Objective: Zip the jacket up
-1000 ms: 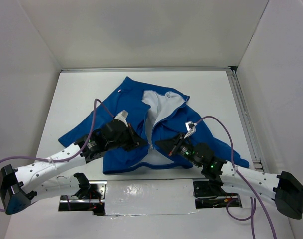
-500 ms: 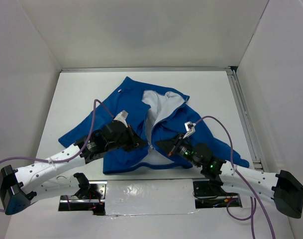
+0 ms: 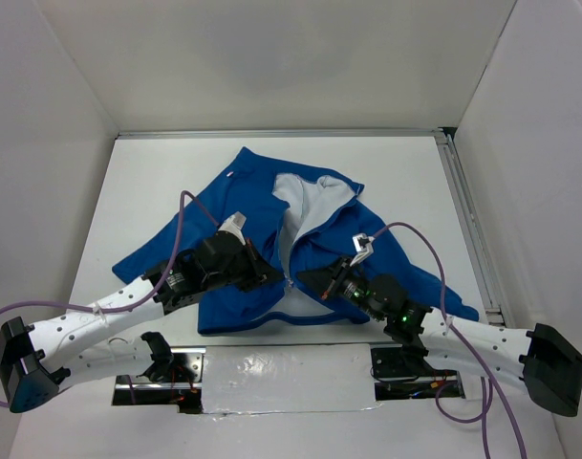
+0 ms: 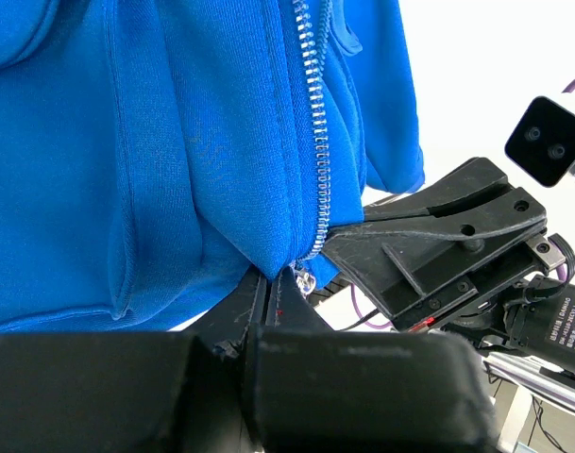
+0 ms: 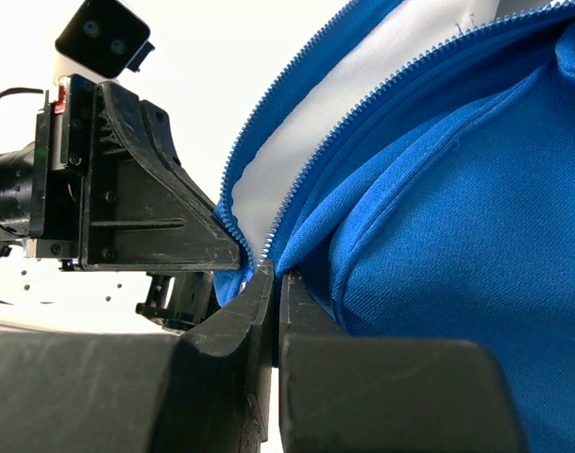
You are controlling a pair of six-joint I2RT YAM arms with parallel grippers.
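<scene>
1. the bright royal-blue soft fabric jacket (image 3: 235, 206) lies spread on the flat white table (image 3: 147, 182), about mid-table and just beyond the two arms. its collar end points away from the arm bases and its hem lies nearest them.
2. the front is open along most of its length. the white inner lining (image 3: 305, 201) shows in a wedge that narrows toward the hem.
3. one long blue sleeve (image 3: 142, 253) runs out to the left. the other reaches right toward the table's edge.
4. the black left gripper (image 3: 274, 278) sits at the lower front, on the left side of the opening, with its jaws clenched. in the left wrist view its fingers (image 4: 254, 302) meet on the blue fabric at the bottom end of the light, metal-toothed zipper (image 4: 317, 142), and the cloth is drawn to a point there.
5. a small shiny metal piece (image 4: 306, 280) hangs at that lower end of the zipper. whether it is the slider cannot be told.
6. the black right gripper (image 3: 305, 277) sits on the opposite side of the opening, its tip facing the left one. it is also clenched: the right wrist view shows its fingers (image 5: 254, 302) pressed together with the jacket's blue front edge nipped between them.
7. the two gripper tips are just beside each other at the foot of the zipper.
8. a purple cable (image 3: 181, 215) loops above each arm.
</scene>
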